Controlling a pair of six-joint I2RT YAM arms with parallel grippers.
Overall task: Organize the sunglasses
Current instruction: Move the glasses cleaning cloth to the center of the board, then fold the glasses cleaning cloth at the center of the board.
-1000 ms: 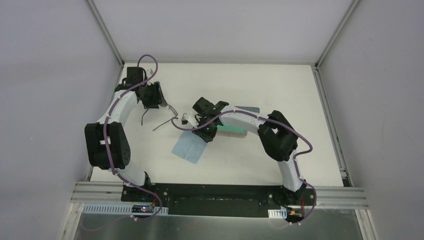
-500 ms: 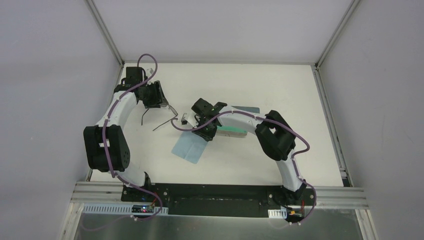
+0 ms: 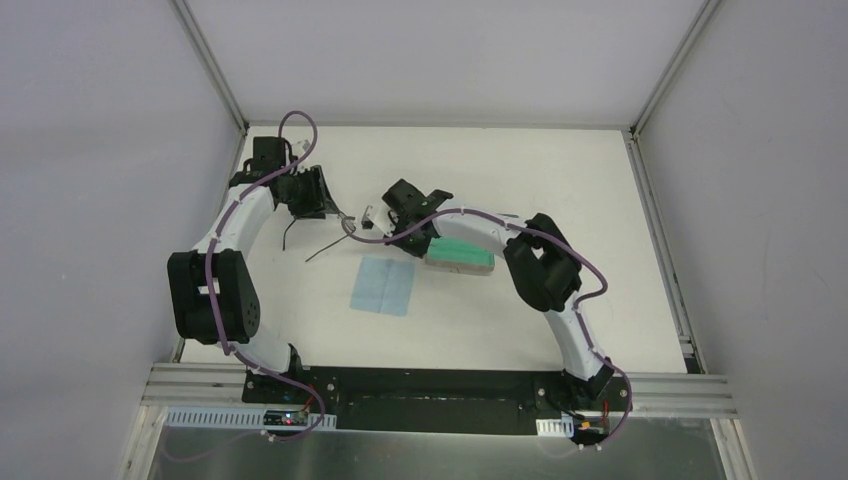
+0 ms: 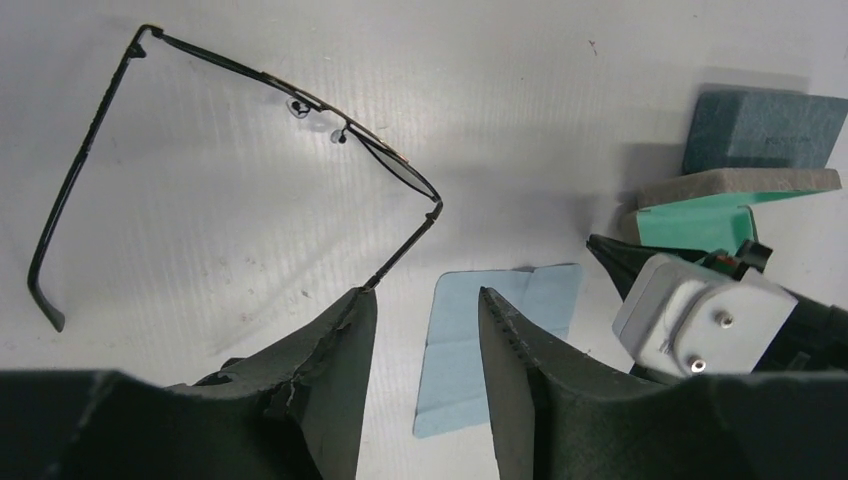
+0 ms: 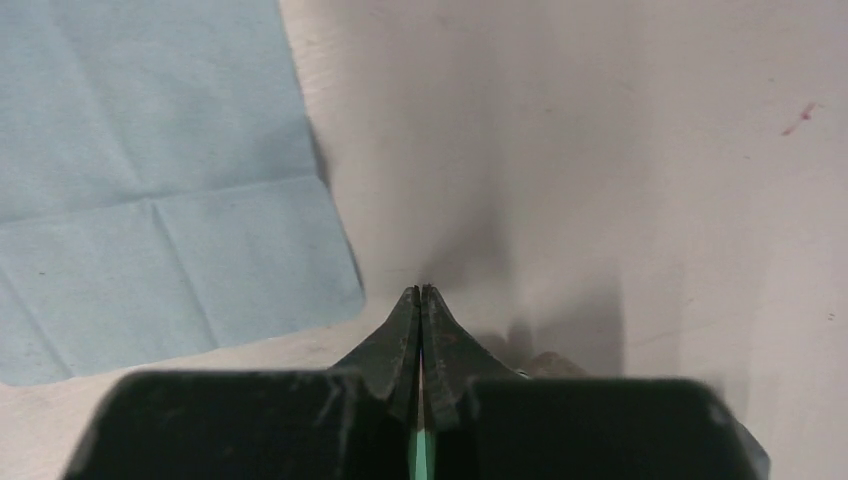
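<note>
A pair of thin black wire sunglasses (image 3: 322, 249) lies unfolded on the white table, left of centre. In the left wrist view the sunglasses (image 4: 372, 146) show their front bar and both long arms. One arm runs down to the outer tip of my left finger (image 4: 340, 330). My left gripper (image 4: 425, 292) (image 3: 325, 207) is open, with only the table and cloth showing in its gap. My right gripper (image 5: 421, 290) (image 3: 416, 246) is shut on nothing and sits between the sunglasses and the case.
A light blue cloth (image 3: 383, 286) (image 5: 150, 180) (image 4: 480, 340) lies flat in front of the grippers. An open case with a green lining (image 3: 460, 255) (image 4: 700, 225) sits under the right forearm. A dark blue case (image 4: 765, 130) lies just beyond it.
The right gripper has drawn back off the cloth toward the far side and closed. The cloth now lies flat and squared. The left arm has barely moved.
</note>
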